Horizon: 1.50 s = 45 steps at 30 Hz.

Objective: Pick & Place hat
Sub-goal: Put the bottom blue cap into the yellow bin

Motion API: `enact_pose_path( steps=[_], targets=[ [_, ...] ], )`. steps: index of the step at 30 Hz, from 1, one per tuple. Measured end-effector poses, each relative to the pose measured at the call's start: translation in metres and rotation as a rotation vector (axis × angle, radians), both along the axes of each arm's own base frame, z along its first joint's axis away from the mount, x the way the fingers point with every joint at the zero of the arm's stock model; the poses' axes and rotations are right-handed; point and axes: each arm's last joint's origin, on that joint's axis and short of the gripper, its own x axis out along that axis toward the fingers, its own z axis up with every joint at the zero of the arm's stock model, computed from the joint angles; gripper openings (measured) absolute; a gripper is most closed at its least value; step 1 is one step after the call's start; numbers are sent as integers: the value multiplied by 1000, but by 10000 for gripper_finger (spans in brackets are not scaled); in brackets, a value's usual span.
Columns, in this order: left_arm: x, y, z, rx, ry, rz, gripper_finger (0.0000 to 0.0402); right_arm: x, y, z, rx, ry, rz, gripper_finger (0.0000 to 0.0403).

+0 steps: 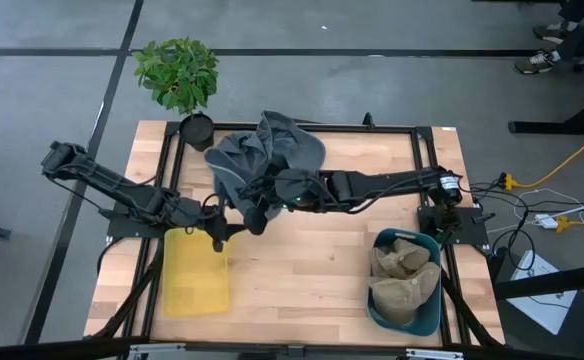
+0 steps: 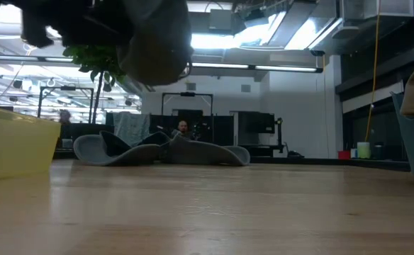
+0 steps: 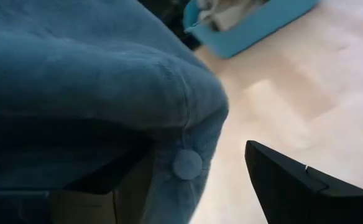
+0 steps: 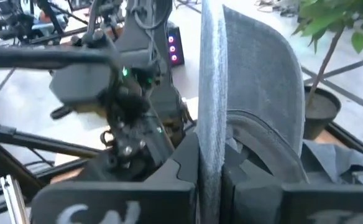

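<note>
- Now the right gripper [image 1: 262, 200] holds a grey hat [image 1: 244, 196] in the air, pinching its brim [image 4: 211, 93] between closed fingers, just beside the yellow bin [image 1: 195, 270].
- More grey hats [image 1: 272, 152] lie piled on the table [image 1: 302, 270], beyond the bin and near a potted plant [image 1: 179, 75].
- Left gripper [image 1: 219, 232] is at the bin's edge, fingers [image 3: 299, 186] partly open, the hat's button [image 3: 187, 164] between them.
- A blue bin [image 1: 409, 282] of tan hats sits well apart from the yellow bin.

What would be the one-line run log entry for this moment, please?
left gripper: partly open, by yellow tray | right gripper: shut on grey hat, lifted | pile of hats: on table | blue bin: holds tan hats
</note>
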Motion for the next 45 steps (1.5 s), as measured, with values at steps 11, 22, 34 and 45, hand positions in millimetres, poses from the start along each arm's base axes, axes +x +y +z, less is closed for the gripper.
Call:
enact_pose_path(
  steps=[11, 22, 34, 45],
  targets=[
    [5, 5, 9, 162, -94, 238, 246, -7, -17, 25, 70, -158, -47, 21],
    [5, 8, 18, 215, -162, 344, 144, -8, -18, 26, 113, -175, -58, 24],
    [2, 2, 15, 214, -144, 380, 24, -15, -21, 18, 50, -39, -120, 25],
    [-15, -28, 13, 269, -144, 395, 24, -32, -26, 3, 12, 181, -286, 26]
  ],
)
